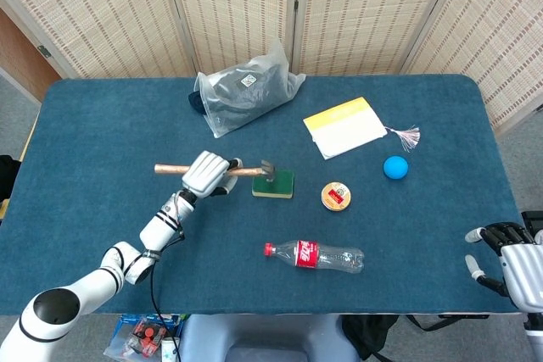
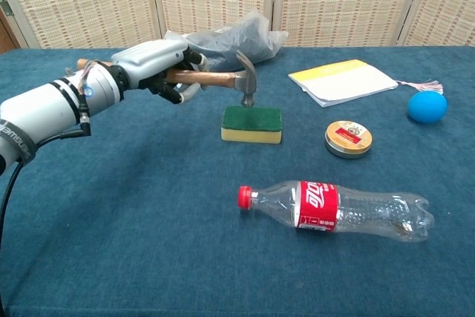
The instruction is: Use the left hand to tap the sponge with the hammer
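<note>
My left hand [image 1: 206, 173] [image 2: 156, 63] grips the wooden handle of the hammer [image 1: 246, 170] [image 2: 215, 78]. The hammer lies level, its metal head [image 2: 247, 88] hanging just above the left part of the sponge [image 2: 252, 123] [image 1: 277, 182], a green-topped yellow block in the middle of the table. A small gap shows between head and sponge in the chest view. My right hand [image 1: 509, 262] hovers near the table's near right corner, fingers apart and holding nothing.
A plastic cola bottle [image 2: 334, 206] lies in front of the sponge. To its right are a round tin [image 2: 348, 139], a blue ball [image 2: 427, 106] and a yellow-edged notebook [image 2: 342, 81]. Behind the hammer lies a grey plastic bag [image 1: 246, 91].
</note>
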Robot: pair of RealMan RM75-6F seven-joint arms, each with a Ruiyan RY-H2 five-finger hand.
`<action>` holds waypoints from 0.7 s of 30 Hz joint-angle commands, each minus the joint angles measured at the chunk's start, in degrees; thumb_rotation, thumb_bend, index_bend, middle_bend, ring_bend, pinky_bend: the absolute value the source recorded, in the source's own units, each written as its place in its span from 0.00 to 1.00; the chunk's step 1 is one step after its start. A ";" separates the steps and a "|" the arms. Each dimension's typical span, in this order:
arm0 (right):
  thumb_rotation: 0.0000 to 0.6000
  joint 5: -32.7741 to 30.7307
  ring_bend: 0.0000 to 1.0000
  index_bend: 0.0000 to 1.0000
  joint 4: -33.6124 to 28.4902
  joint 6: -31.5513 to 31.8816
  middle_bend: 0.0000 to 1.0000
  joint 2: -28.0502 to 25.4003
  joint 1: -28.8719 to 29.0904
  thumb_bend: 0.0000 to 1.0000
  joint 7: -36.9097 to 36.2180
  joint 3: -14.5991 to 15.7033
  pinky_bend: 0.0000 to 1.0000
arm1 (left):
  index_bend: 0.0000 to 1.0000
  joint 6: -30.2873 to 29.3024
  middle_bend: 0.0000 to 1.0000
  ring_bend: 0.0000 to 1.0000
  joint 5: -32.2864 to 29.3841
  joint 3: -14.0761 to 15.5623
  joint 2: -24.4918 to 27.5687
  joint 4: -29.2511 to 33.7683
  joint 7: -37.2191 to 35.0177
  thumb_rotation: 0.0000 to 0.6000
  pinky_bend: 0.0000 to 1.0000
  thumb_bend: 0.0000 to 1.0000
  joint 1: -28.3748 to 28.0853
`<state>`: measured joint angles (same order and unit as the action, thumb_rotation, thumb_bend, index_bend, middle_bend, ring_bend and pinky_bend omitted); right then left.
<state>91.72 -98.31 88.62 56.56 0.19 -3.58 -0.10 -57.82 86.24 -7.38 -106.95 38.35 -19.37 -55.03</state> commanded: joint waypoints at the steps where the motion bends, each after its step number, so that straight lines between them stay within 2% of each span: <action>1: 1.00 -0.06 0.28 0.41 -0.08 0.01 0.44 -0.07 -0.05 0.35 0.08 0.00 0.22 | 0.69 1.02 0.79 0.85 0.19 0.63 -0.32 -0.47 1.12 1.00 0.96 0.58 -0.19; 7: 1.00 -0.18 0.28 0.41 -0.16 0.40 0.44 -0.12 -0.36 0.35 0.17 -0.03 0.22 | 0.69 3.08 0.79 0.84 -0.14 1.12 -1.10 -0.62 3.64 1.00 0.95 0.58 -0.57; 15: 1.00 -0.30 0.28 0.41 -0.08 0.22 0.44 0.05 -0.29 0.35 0.16 -0.17 0.22 | 0.69 0.77 0.79 0.84 -1.68 -1.00 0.03 1.33 0.28 1.00 0.95 0.58 0.17; 21: 1.00 -0.42 0.28 0.41 0.06 -0.41 0.44 0.18 0.06 0.35 0.13 -0.25 0.22 | 0.69 2.09 0.79 0.85 -1.49 0.07 -0.17 0.61 1.41 1.00 0.95 0.58 0.42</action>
<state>91.31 -98.25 88.21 56.74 0.24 -3.45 -0.35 -56.15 84.68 -7.62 -106.88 39.27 -18.36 -54.61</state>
